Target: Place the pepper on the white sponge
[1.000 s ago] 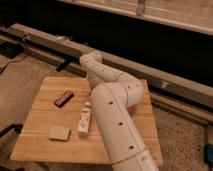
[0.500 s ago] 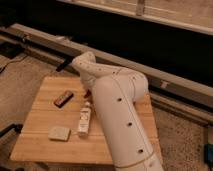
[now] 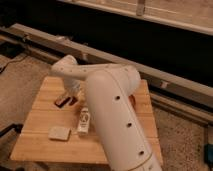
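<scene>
**Left of centre: closed hand point(image 3: 72, 94) raised near the pepper point(image 3: 74, 100)**

At left of centre in the frame, the hand is raised a little above the tabletop point(image 3: 40, 150), closed and partly hidden by the arm. Whether anything is gripped cannot be told. A small reddish shape close under it, just beside the dark brown block point(image 3: 62, 102), is taken for the pepper. The white sponge point(image 3: 59, 133) lies at lower left, apart from the pepper, with a white bottle point(image 3: 83, 122) just to its right. The pepper is judged light, glossy, rather slippery and easily bruised. It is best taken gently across its thicker middle and laid flat on the soft pad.
</scene>
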`<state>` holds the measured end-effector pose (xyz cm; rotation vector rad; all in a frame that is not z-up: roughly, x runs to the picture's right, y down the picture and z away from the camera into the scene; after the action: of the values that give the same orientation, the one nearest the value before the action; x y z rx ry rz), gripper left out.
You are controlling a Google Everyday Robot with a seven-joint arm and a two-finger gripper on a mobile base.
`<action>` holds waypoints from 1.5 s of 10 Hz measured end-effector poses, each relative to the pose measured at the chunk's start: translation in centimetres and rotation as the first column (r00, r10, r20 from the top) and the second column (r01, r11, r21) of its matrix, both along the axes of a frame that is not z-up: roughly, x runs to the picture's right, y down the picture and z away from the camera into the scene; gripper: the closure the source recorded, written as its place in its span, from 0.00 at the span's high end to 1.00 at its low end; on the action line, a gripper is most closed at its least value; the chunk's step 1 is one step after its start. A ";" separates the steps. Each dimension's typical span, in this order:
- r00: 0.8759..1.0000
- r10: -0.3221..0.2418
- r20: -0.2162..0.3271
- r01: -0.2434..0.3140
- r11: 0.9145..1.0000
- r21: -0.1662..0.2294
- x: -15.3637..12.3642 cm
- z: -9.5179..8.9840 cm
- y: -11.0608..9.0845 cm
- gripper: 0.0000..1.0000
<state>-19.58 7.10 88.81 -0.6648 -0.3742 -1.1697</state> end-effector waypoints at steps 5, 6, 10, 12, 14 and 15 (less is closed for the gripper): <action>0.998 -0.013 0.067 0.021 0.993 -0.119 -4.6 -5.9 2.0 0.00; 0.996 0.019 0.087 -0.004 0.985 -0.171 -4.3 -7.2 2.4 0.00; 0.994 0.052 0.100 -0.030 0.976 -0.215 -3.5 -8.3 2.8 0.00; 0.994 0.055 0.096 -0.033 0.976 -0.214 -3.1 -8.2 2.7 0.00; 0.994 0.054 0.097 -0.032 0.976 -0.214 -3.3 -8.2 2.8 0.00; 0.994 0.053 0.099 -0.031 0.976 -0.214 -3.4 -8.3 2.8 0.00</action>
<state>-22.95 9.91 80.54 -0.7797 -0.6051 -1.1361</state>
